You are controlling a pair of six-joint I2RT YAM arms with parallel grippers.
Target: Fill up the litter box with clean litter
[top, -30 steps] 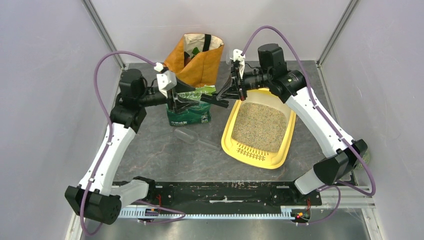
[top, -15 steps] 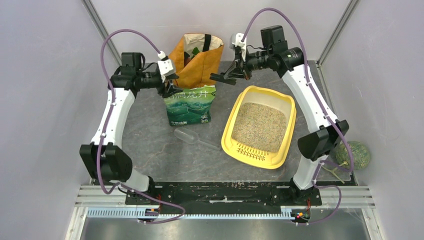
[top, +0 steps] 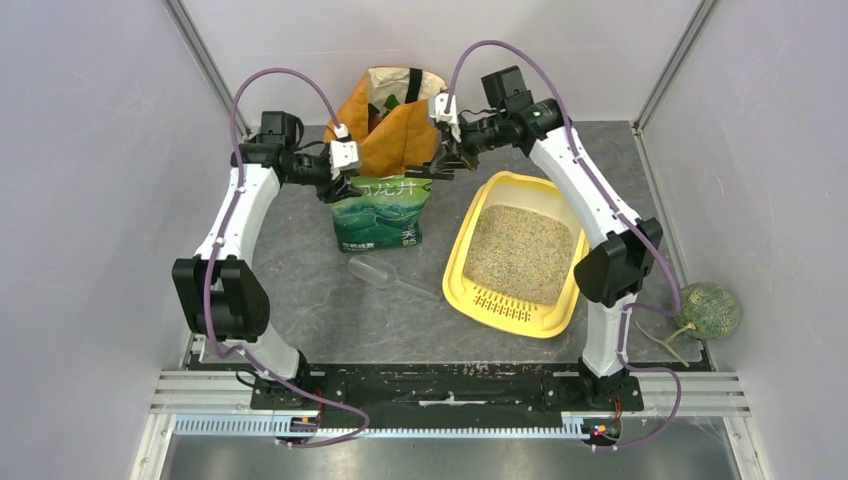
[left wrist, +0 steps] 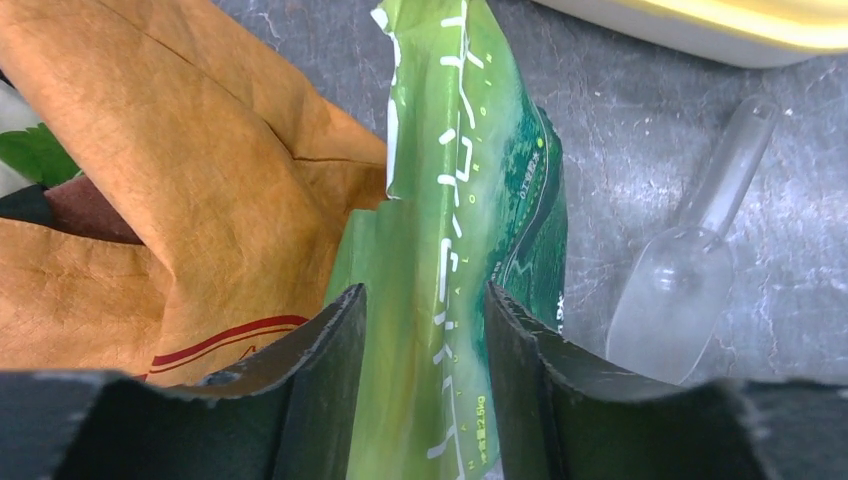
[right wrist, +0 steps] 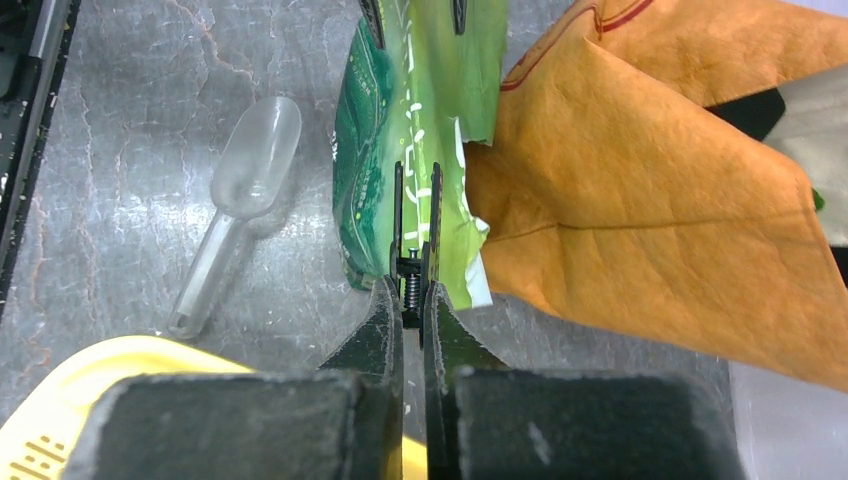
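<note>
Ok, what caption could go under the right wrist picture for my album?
Right gripper pinches a black spring clip atop the green printed plastic bag, beside the crinkly orange bag.

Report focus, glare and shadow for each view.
Top external: even light, sharp throughout, only soft shadows around the litter box. Left wrist: left gripper's fingers dark and blurred, green bag sharp, scoop faintly glinting. Right wrist: right gripper's fingers soft, orange bag crisp.

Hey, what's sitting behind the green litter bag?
An orange bag stands right behind the green litter bag, open at the top. The green bag covers its lower front; its contents are mostly hidden.
</note>
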